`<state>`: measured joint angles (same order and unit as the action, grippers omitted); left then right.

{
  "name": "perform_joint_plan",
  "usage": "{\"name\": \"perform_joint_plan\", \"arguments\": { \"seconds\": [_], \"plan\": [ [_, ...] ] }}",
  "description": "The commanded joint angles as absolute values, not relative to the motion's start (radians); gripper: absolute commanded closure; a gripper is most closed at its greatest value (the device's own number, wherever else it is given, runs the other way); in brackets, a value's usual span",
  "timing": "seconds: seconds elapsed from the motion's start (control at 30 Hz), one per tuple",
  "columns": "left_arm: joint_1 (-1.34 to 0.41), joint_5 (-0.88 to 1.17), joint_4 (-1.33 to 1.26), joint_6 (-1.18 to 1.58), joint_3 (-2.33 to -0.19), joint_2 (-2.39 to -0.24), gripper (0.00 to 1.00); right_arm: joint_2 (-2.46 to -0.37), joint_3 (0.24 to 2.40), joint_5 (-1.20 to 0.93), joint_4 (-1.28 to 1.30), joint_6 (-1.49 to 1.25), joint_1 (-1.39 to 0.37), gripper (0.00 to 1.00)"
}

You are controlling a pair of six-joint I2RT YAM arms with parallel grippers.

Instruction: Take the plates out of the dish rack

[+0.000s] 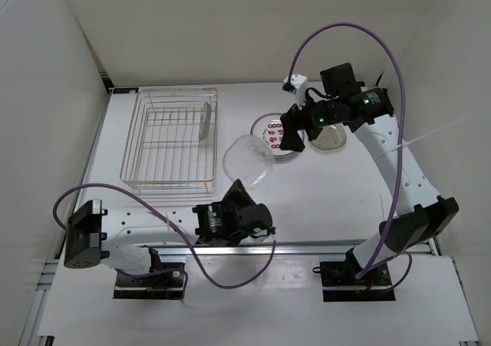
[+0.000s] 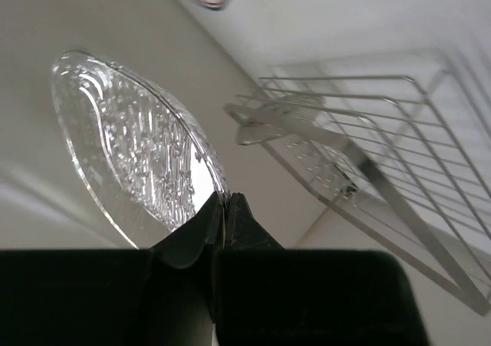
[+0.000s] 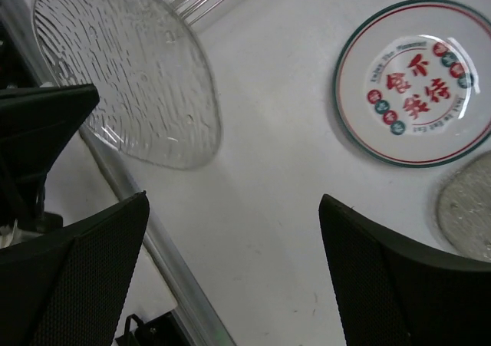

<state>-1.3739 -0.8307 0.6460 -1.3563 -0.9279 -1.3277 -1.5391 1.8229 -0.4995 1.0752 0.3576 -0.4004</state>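
Clear glass plate (image 1: pixel 248 162) is out of the dish rack (image 1: pixel 169 139), tilted just off its near-right corner. The left fingers (image 2: pixel 196 235) are clamped on its rim and the left arm lies low in front of the rack. Right arm arches over to the rack's right with the right fingers (image 3: pixel 399 285) wide apart and empty above the printed plate (image 1: pixel 270 133) and speckled plate (image 1: pixel 330 137), both flat on the surface (image 1: pixel 322 200); one plate (image 1: pixel 205 122) stands on edge inside the rack.

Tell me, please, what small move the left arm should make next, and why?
Probably carry the clear glass plate to the open right gripper and release once that gripper closes on it: the left gripper pinches its rim, holding it outside the dish rack, where an upright plate waits.
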Motion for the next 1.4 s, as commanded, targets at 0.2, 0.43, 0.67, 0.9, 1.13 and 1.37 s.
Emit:
{"name": "perform_joint_plan", "arguments": {
  "seconds": [0.2,0.43,0.67,0.9,1.13,1.37],
  "plan": [
    [-1.433,-0.894,0.466,-1.348,-1.126,-1.390,0.89,-1.503,1.733,-0.456,1.017,0.388,-0.476,0.12],
    [-1.451,-0.884,0.327,-1.393,-1.128,-1.423,0.89,-1.503,1.761,-0.491,1.025,0.388,-0.485,0.39],
    [-1.451,-0.874,0.264,-1.430,-1.109,-1.433,0.89,-1.503,1.761,-0.517,1.034,0.370,-0.485,1.00],
    [-1.361,-0.865,0.553,-1.217,-1.313,-1.476,0.11,-1.511,1.678,-0.309,0.827,0.235,-0.349,1.00],
    [-1.062,-0.775,0.703,-1.026,-1.471,-1.422,0.00,-1.797,1.805,-0.267,0.676,0.176,-0.028,1.00],
    [-0.599,-0.605,0.810,-0.783,-1.670,-1.494,0.00,-2.106,2.101,-0.382,0.810,0.268,0.095,1.00]
  ]
}}
